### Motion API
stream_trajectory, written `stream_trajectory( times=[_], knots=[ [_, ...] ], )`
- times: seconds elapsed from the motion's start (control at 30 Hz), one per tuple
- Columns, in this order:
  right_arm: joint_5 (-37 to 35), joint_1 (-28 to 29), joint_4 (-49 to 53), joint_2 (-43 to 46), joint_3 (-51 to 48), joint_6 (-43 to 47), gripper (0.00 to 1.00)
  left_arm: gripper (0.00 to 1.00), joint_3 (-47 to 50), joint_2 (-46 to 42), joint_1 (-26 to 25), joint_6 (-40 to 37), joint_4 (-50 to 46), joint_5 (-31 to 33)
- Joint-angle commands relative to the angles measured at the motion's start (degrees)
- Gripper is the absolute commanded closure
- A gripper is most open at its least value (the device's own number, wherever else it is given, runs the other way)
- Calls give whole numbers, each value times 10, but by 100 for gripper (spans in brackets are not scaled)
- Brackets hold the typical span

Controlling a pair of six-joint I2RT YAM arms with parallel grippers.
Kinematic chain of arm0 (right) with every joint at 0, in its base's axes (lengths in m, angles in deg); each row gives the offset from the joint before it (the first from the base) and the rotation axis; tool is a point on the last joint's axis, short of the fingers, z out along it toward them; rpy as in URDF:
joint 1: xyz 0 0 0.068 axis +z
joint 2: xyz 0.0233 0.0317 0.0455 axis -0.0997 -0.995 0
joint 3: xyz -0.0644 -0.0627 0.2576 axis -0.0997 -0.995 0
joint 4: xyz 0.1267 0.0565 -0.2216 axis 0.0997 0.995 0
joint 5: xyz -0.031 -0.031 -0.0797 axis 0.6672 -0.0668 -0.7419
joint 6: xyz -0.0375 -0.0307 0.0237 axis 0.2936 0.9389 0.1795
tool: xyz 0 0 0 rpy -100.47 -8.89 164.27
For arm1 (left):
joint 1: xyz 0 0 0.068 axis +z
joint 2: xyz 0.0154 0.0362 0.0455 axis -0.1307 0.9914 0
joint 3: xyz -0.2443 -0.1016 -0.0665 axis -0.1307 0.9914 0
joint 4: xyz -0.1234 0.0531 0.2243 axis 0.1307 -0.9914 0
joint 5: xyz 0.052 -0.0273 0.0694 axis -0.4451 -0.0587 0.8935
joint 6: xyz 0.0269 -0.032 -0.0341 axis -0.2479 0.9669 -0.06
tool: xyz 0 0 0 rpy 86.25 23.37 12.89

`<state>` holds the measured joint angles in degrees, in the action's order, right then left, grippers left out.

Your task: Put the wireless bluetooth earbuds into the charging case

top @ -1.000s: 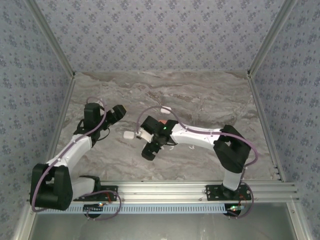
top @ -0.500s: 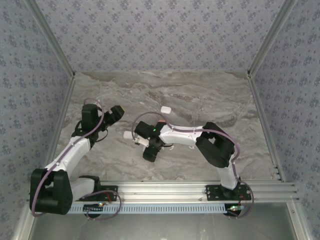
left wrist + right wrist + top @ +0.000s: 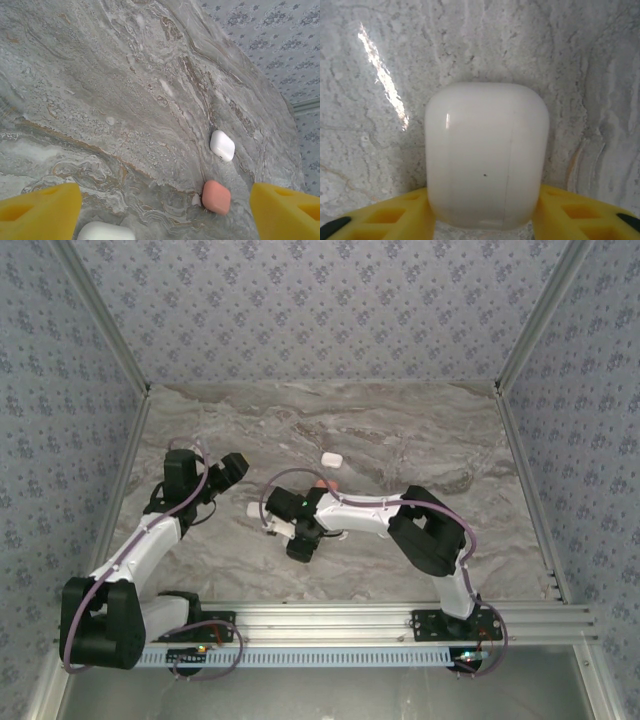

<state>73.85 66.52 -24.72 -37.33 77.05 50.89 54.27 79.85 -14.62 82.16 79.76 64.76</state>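
Observation:
A closed white charging case lies on the marble between my right gripper's yellow fingers, which press on both of its sides. From above, that case sits left of centre with the right gripper on it. My left gripper hangs open above the table, a little to the left. In its wrist view the fingers stand wide apart over bare marble. Beyond them lie a second white case and a pink case. A tiny white earbud rests against the pink one.
The second white case lies near the table's centre, and the pink case is half hidden behind the right arm. Patterned walls with metal posts enclose the table, and a rail runs along its near edge.
My right gripper has moved left onto the white case and closed its jaws on the case's sides, the arm folding in. The left arm has barely moved.

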Motion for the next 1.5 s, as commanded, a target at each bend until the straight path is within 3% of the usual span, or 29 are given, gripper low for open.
stream_trajectory(
  times=[0.0, 0.27, 0.53, 0.7, 0.83, 1.03, 1.23, 1.47],
  knots=[
    [-30, -10, -28, -4, -5, -2, 55, 13, -1, -9, 3, -12, -4, -14],
    [-30, -26, -97, 95, -60, 7, 59, 14, -10, -11, 3, -19, 15, -73],
    [-51, -53, -147, 227, -118, 52, 58, 17, -46, -14, -8, -36, 12, -230],
    [-41, -80, -165, 301, -135, 87, 57, 23, -82, -24, -29, -117, -61, -301],
    [-44, -94, -160, 329, -125, 122, 57, 24, -83, -22, -56, -115, -27, -359],
    [-50, -99, -151, 339, -113, 159, 56, 22, -108, 4, -126, -134, -24, -377],
    [-41, -99, -154, 347, -91, 166, 56, 20, -129, 30, -146, -134, -27, -368],
    [-19, -98, -157, 356, -91, 161, 56, 32, -134, 47, -162, -126, -4, -370]
  ],
)
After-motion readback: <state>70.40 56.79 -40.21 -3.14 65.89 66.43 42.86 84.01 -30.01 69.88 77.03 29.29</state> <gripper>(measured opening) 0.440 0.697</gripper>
